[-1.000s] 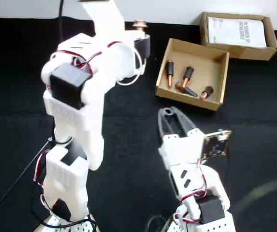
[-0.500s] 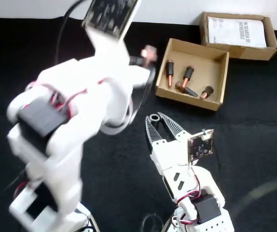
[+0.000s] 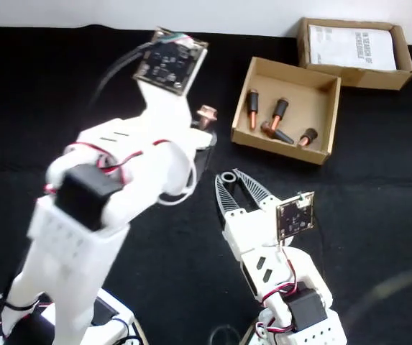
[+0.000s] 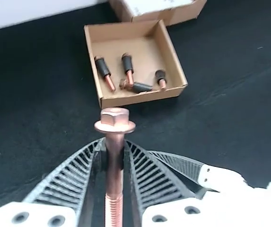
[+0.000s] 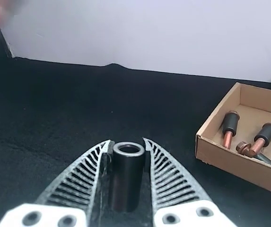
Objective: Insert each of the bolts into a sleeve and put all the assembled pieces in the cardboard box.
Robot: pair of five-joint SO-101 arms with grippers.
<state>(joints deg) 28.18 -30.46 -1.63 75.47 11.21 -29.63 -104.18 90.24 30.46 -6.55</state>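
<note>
Presently: one copper bolt [image 4: 114, 175], clamped by the shank in the left gripper [image 4: 114, 144], fingers closed on it; long axis across the fingers, flanged head up, threaded end down. One black sleeve [image 5: 127, 175], pinched in the right gripper [image 5: 127, 142], axis across the fingers, open bore upward. Box contents: four assembled pieces [image 3: 279, 111], lying flat at mixed angles, two apparently touching. Behind it, second box [image 3: 407, 66], holding one white sheet [image 3: 353, 47].
</note>
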